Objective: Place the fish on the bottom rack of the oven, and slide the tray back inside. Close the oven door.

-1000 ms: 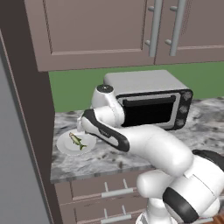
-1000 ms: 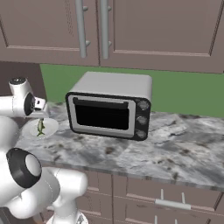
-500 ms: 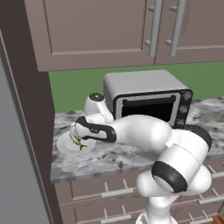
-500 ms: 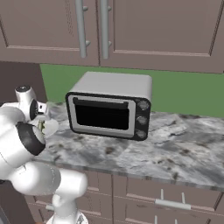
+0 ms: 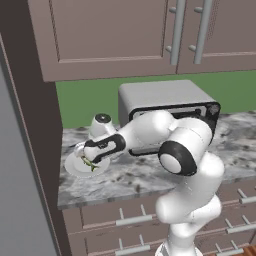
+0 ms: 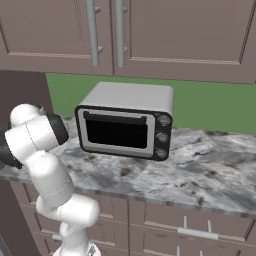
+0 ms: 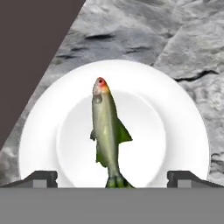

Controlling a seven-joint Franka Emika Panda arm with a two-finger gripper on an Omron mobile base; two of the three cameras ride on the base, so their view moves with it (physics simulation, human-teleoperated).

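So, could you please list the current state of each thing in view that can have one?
fish: lying on the white plate, not gripped
plate: flat on the counter, holding the fish
gripper: open, above the plate, fingertips either side of the fish's tail
toaster oven: door shut, on the counter
upper cabinets: doors shut
drawers: shut

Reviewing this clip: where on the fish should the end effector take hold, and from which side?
Grip the fish across its mid-body, coming straight down from above. It lies flat on the white plate, slender, its length running between the two open fingertips, so the end effector can likely pinch its narrow flanks rather than the thin tail.
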